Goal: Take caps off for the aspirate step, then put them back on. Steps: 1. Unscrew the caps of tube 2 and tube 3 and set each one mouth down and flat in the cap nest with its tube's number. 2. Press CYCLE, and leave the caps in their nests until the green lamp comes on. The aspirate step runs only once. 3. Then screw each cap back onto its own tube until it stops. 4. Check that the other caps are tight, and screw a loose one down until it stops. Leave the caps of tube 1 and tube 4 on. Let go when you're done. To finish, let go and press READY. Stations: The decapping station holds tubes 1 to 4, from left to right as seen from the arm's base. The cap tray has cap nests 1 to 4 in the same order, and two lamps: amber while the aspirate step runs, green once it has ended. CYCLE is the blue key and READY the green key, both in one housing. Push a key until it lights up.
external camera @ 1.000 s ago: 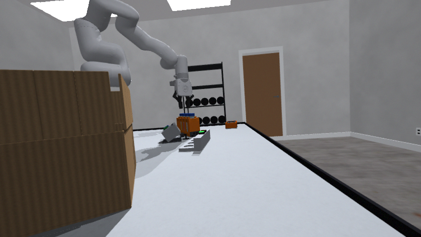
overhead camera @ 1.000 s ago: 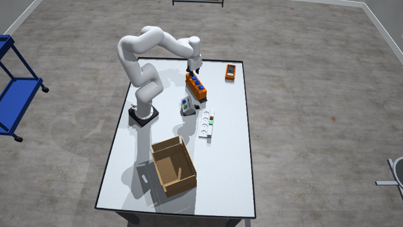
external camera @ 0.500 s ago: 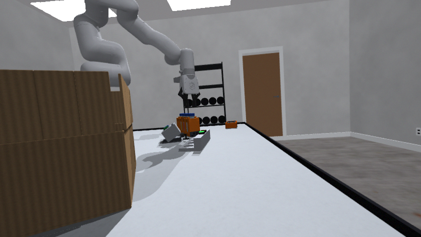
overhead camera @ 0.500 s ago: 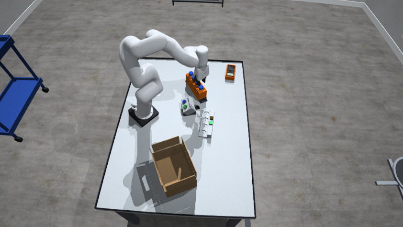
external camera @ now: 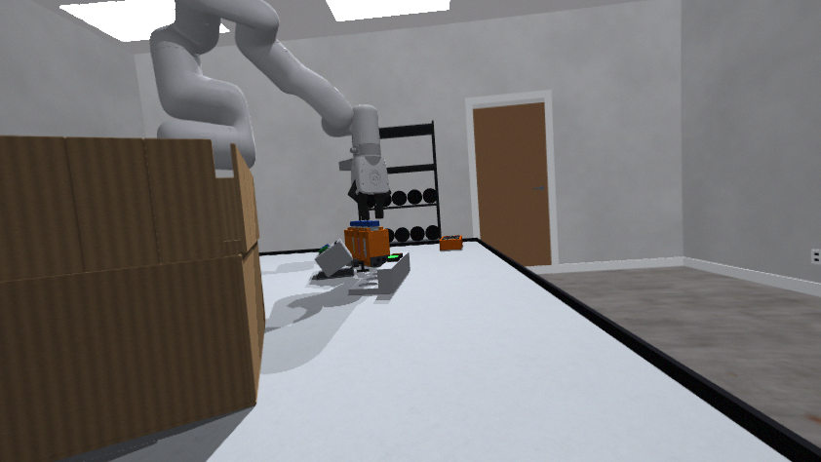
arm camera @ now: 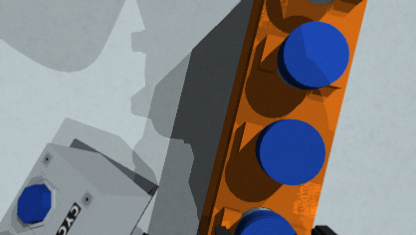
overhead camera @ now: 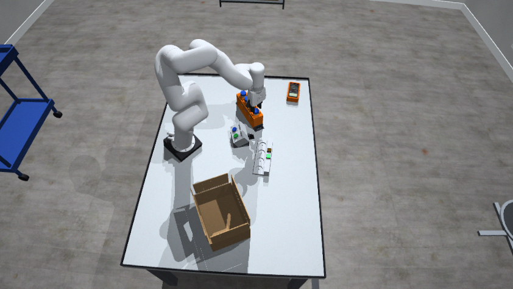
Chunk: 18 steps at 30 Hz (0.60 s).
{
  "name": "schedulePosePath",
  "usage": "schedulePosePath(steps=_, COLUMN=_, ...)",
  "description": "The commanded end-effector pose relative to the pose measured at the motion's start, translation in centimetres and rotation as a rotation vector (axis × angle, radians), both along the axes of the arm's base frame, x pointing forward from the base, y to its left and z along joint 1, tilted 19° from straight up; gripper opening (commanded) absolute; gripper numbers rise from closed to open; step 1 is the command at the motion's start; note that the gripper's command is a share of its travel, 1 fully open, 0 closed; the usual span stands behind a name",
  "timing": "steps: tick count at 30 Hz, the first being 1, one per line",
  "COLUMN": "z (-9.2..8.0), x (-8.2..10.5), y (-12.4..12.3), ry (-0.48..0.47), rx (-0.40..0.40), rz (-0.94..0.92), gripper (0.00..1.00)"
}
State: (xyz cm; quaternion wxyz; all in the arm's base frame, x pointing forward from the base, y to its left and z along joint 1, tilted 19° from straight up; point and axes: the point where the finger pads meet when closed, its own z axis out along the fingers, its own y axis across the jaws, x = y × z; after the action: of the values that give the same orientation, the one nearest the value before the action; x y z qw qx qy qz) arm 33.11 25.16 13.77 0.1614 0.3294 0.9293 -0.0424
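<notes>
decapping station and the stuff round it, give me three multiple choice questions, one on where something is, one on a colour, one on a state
1. Where is the hand?
A. above the orange decapping station
B. inside the cardboard box
C. over the cap tray

2. What colour are the tube caps?
A. green
B. blue
C. amber

3. Which lamp on the cap tray is lit?
A. amber
B. neither
C. green

Answers:
1 A: the exterior view shows the hand hanging just over the decapping station, far from the cardboard box.
2 B: the wrist view shows round blue caps seated in the orange block.
3 C: a bright green square glows on the cap tray in the top view.
</notes>
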Motion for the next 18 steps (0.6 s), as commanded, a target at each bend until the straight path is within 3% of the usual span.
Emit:
schedulePosePath(steps=1, z=-0.58, x=0.34, y=0.04, ry=-0.003, rx=0.002, rz=0.001, gripper=0.46)
schedulePosePath(steps=18, z=-1.05, x=0.47, y=-0.06, ry=-0.003, rx=0.002, rz=0.001, gripper=0.46)
